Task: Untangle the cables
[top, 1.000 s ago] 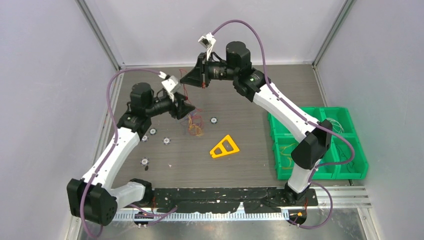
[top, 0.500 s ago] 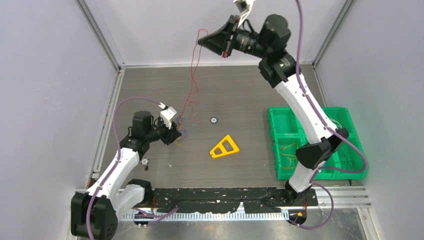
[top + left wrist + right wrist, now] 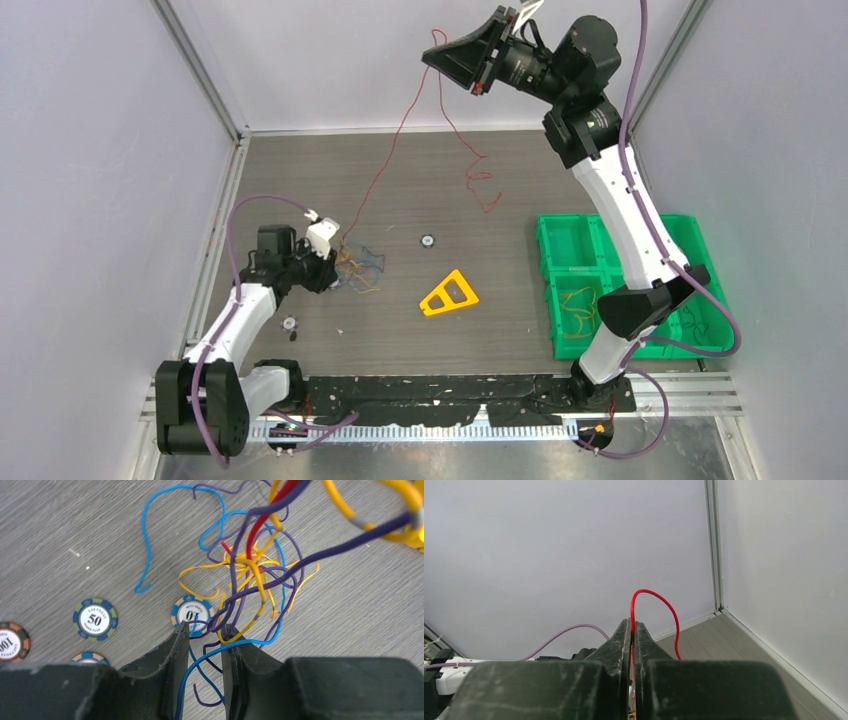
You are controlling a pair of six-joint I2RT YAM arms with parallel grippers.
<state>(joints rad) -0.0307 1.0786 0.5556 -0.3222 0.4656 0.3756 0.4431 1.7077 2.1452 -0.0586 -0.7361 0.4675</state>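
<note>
Only a start is made, I judge: the right fingers (image 3: 625,630), pinched shut on one red wire (image 3: 649,590), hold it high at the top centre of the overhead view, yet one end runs down into the tangle (image 3: 360,265). That knot of blue, purple and orange wires lies left of centre on the table (image 3: 480,300), strands passing between the narrowly parted left fingers (image 3: 179,637). Some wires lie in the green bins (image 3: 551,310) at right.
</note>
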